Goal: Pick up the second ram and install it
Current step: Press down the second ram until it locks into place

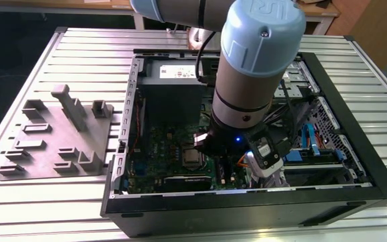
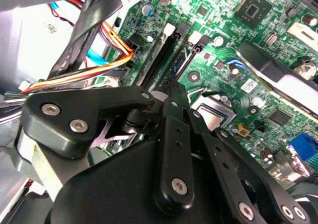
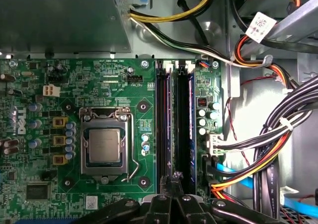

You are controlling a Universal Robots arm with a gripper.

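Observation:
Two dark memory sticks stand edge-up in the motherboard's long black slots. One dark blue stick sits on the cable side. The other ram, nearer the processor, runs in line with my fingertips. I cannot tell which of them is the second ram. My gripper is shut, its black fingertips together over the near end of those slots. Whether they touch the stick is hidden. In the exterior view the gripper reaches down inside the open computer case.
A bare processor in its metal socket lies beside the slots. Bundled cables crowd the other side. The power supply fills the case's far end. A grey slotted fixture lies on the ribbed table at the exterior view's left.

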